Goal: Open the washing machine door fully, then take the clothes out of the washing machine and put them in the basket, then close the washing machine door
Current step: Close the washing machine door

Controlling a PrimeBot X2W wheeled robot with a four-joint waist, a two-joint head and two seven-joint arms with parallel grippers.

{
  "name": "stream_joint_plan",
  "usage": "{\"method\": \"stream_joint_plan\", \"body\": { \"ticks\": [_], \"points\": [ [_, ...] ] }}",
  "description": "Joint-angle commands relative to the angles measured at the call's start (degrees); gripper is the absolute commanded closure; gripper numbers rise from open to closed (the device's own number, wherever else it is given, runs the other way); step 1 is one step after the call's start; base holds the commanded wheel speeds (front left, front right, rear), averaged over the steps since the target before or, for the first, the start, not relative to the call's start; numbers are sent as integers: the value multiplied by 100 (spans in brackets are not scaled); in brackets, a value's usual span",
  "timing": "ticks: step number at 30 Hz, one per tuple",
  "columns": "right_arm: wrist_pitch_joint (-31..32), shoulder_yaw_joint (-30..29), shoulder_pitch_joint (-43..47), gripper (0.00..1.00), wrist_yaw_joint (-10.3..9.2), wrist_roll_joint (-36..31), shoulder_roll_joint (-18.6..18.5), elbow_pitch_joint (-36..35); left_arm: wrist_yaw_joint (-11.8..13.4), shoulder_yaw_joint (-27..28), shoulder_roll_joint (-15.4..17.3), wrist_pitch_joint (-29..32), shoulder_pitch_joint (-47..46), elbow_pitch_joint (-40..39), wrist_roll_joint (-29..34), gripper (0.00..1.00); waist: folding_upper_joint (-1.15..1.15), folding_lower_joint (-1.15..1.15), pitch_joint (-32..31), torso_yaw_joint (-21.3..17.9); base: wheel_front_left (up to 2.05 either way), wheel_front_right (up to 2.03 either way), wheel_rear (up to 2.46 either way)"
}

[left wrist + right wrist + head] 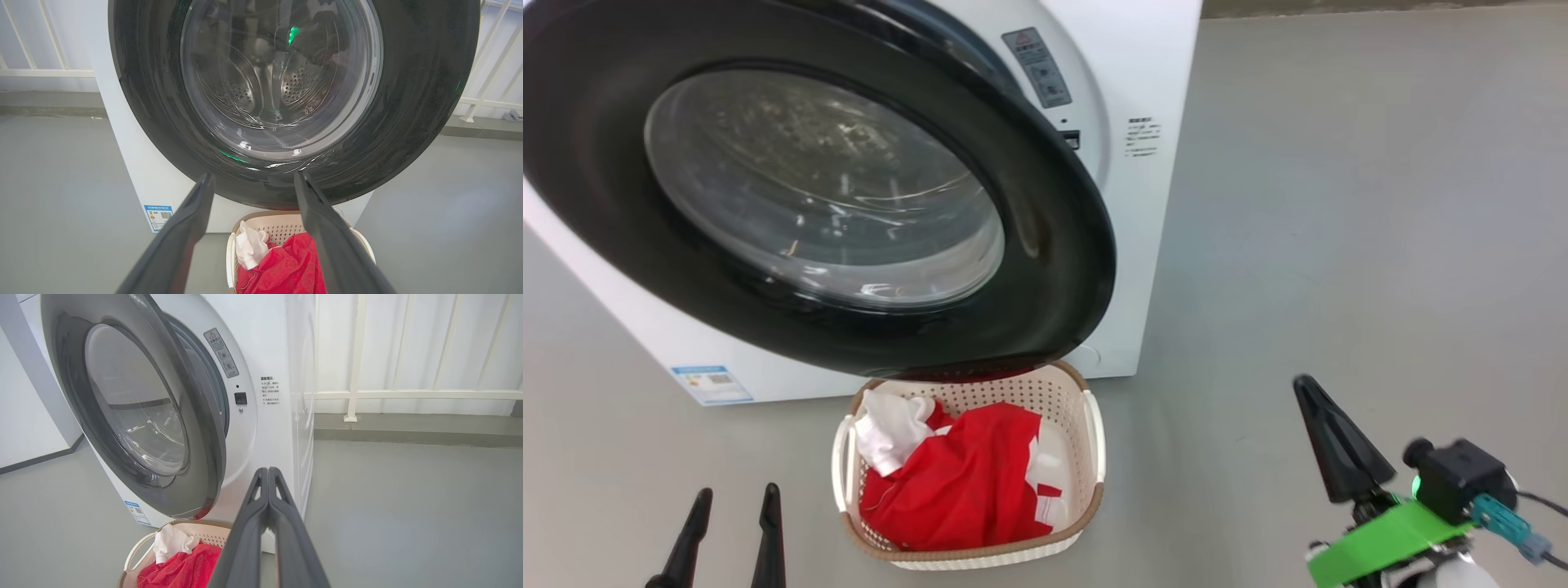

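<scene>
The left gripper (734, 532) is pointing forward with its fingers apart and its arm cut off below. Ahead to its right, the basket (980, 562) is holding the red clothes (964, 482). The basket's far rim is hiding beneath the washing machine door (1049, 269), which is standing ajar. The right gripper (1321, 420) is leaning left, fingers pressed together and gripping nothing.

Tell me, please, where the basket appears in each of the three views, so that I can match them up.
Head view: the basket is at lower centre, just under the bottom edge of the door.
Left wrist view: bottom centre, below the door, cut off by the frame.
Right wrist view: bottom left, also cut off.
Shared landmark: the blue label, left of the basket in every view.
</scene>
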Motion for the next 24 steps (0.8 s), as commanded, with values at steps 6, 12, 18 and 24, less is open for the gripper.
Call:
{"method": "stream_joint_plan", "body": {
  "ticks": [6,12,18,24],
  "points": [
    [-27,413,-650,100,9,77,39,-46,-17,150,-6,-70,-242,-155,-7,0,0,0,85,285,0,0,0],
    [-27,639,-1145,100,9,130,139,239,-17,109,-40,-70,-321,-178,-28,0,0,0,225,527,0,0,0],
    [-27,765,-1568,100,9,167,200,611,-17,55,-56,-70,-411,-180,-48,0,0,0,359,766,0,0,0],
    [-27,819,-1882,100,9,189,233,874,-17,29,-62,-70,-464,-169,-64,0,0,0,441,912,0,0,0]
  ]
}}
